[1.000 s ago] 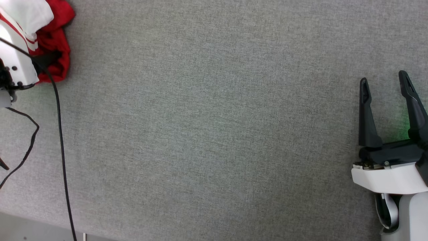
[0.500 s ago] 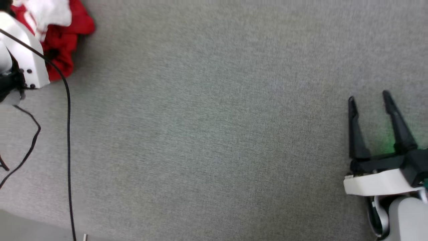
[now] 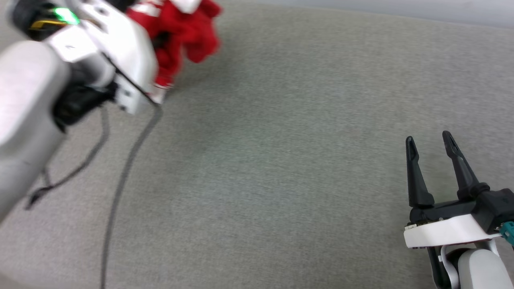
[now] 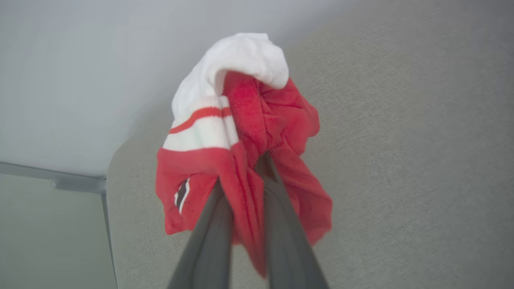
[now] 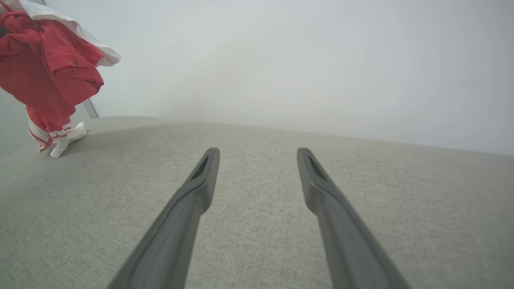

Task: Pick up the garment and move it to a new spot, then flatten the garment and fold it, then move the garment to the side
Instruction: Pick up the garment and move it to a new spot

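The garment [image 4: 249, 120], a bunched red jersey with a white striped sleeve, hangs from my left gripper [image 4: 245, 176], which is shut on its red cloth. In the head view the garment [image 3: 180, 28] sits at the top left, just beyond my left arm's white wrist [image 3: 120, 60]. From the right wrist view the garment [image 5: 48, 72] is lifted at the far left, with a striped sleeve end hanging down to the table. My right gripper [image 3: 427, 138] stands open at the lower right, nothing between its fingers [image 5: 200, 180], far from the garment.
A grey fabric-covered table [image 3: 261, 160] spreads under both arms. Two dark cables [image 3: 120, 180] trail from the left arm across its left side. The table's corner [image 4: 108, 176] and a pale wall lie beyond the garment.
My left gripper has shut on the garment and raised it off the table, carrying it rightward. The head camera has also shifted. My right gripper stays open.
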Available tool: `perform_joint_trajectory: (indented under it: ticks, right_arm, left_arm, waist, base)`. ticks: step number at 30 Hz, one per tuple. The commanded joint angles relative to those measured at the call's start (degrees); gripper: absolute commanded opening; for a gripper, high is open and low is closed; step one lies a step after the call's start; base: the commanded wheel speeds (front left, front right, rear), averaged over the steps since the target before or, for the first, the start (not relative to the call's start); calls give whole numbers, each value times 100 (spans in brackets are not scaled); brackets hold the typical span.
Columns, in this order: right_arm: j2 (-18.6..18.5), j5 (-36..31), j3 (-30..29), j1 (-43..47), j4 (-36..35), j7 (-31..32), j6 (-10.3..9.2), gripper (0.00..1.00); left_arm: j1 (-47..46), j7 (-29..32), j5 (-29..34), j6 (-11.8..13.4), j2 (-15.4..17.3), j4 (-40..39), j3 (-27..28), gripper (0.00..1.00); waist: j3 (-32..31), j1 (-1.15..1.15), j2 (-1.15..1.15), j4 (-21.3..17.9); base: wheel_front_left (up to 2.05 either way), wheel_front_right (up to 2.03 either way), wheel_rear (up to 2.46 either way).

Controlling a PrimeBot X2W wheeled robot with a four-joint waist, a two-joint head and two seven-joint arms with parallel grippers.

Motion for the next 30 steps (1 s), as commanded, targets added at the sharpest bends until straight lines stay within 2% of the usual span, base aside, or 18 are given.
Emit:
perform_joint_trajectory:
  ticks: [1, 3, 7, 17, 21, 25, 30]
  right_arm:
    - [-2, 64, 39, 55, 19, -10, -6, 100]
    - [-1, 99, 49, 40, 16, -10, -6, 100]
    - [-1, 203, 60, -49, -13, -10, -5, 100]
    - [2, 479, -156, -204, -154, -10, -5, 100]
    - [3, 593, -299, -248, -235, -10, -5, 100]
    - [2, 635, -412, -318, -283, -10, -5, 100]
    - [2, 654, -467, -400, -291, -10, -5, 100]
  left_arm:
    - [-105, -54, 27, -1, -198, -228, -184, 0]
    - [-155, -64, 74, 0, -290, -334, -300, 0]
    - [-325, -128, 143, -1, -698, -623, -772, 0]
    - [-683, -527, 111, -1, -1974, -369, -1666, 0]
    - [-518, -563, 249, -1, -2465, -101, -1762, 0]
    - [-19, -291, 696, -1, -2940, 63, -1777, 0]
    - [729, 164, 1085, -2, -3190, 102, -1771, 0]
  waist:
    - [-88, 0, 0, -279]
    - [-87, 0, 0, -382]
    - [-27, 0, 0, -848]
    - [403, 0, 0, -1876]
    - [594, 0, 0, -2075]
    - [737, 0, 0, -2166]
    - [840, 0, 0, -2190]
  base:
    - [0, 0, 0]
    - [0, 0, 0]
    - [0, 0, 0]
    - [0, 0, 0]
    - [0, 0, 0]
    - [0, 0, 0]
    - [0, 0, 0]
